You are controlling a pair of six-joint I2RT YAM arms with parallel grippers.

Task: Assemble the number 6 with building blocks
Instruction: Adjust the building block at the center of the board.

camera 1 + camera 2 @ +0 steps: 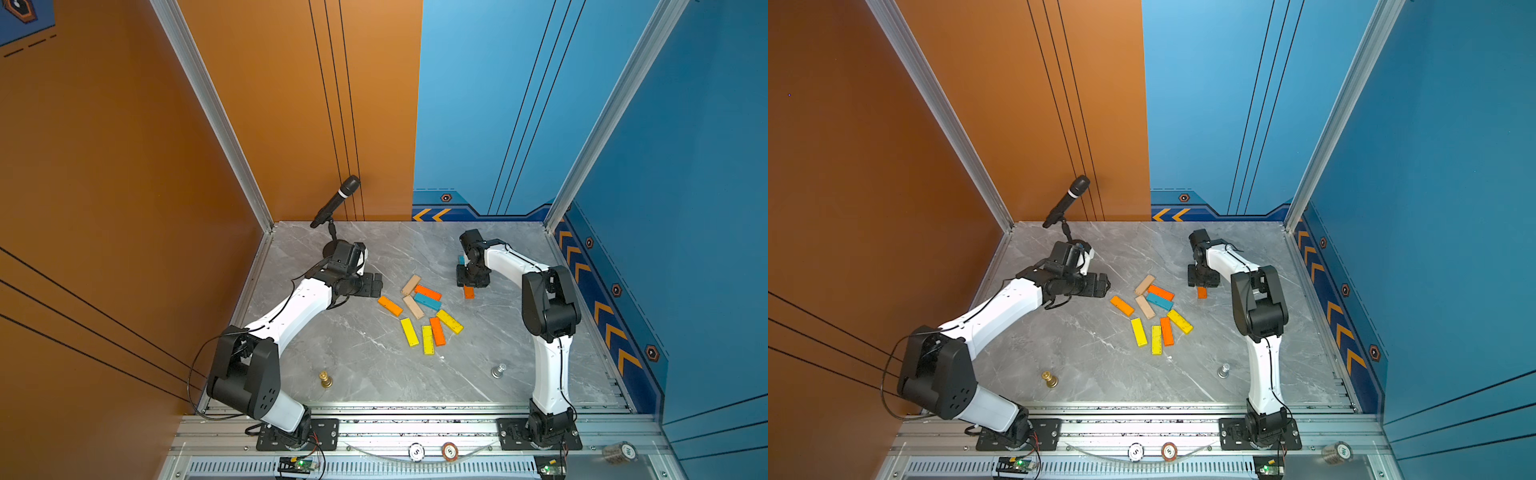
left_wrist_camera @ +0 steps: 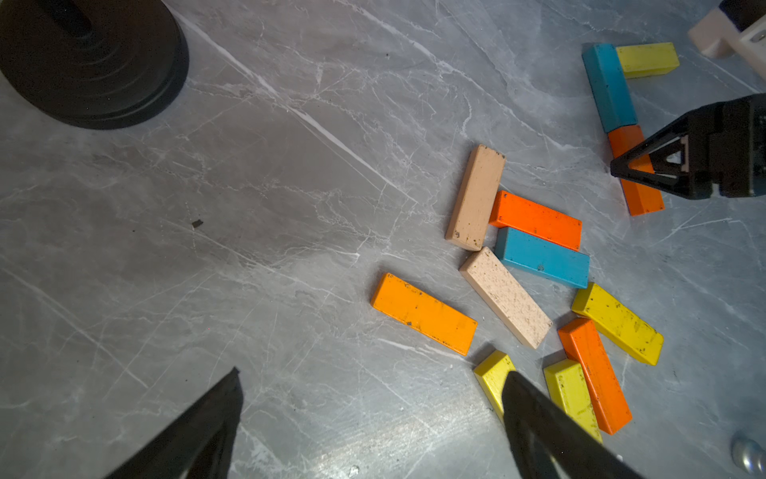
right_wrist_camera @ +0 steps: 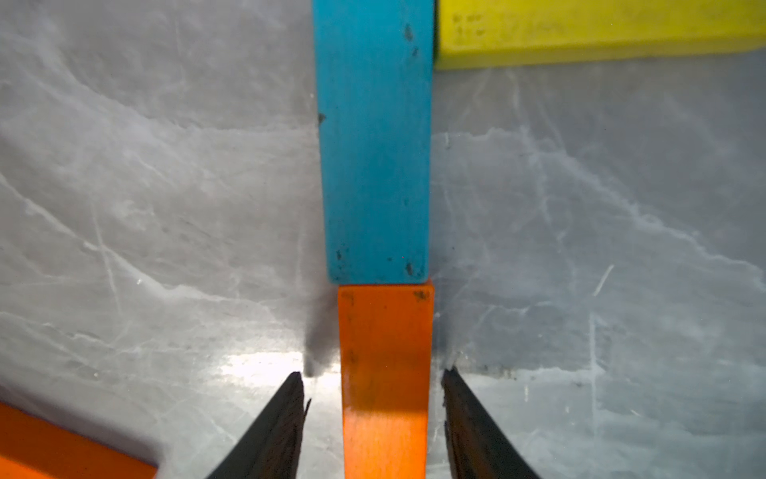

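Caught low over the table (image 1: pixel 353 374) with the right gripper (image 3: pixel 373 371), astride the orange block (image 3: pixel 385 331): parted, with a sliver of marble showing on either side, so pinching nothing. Laid flat and butted end to end against the blue block (image 3: pixel 375 145), making one straight line, by the look of it the spine of the 6. Capped at the far end by the yellow block (image 3: pixel 580 33), set at a right angle and touching the blue one's side, probably as the top stroke. Squared up this way, seemingly, to give later strokes a true edge to meet. Impossible to tell from here whether closing for a nudge or backing off.

Built toward the right, far part of the table, apart from the loose blocks (image 1: pixel 419 311) and mostly hidden beneath the arm in both top views. Held back on the opposite side with the left gripper (image 2: pixel 372 371), spread to its widest and empty, apparently to stay clear while facing that supply. Strewn mid-table between the arms, nine in all, in yellow, orange, blue and bare wood, some touching, none stacked.

Left to build, on this reading: the loop at the foot of the spine. Worth guarding against: clipping the orange block with a jaw and knocking the line crooked.
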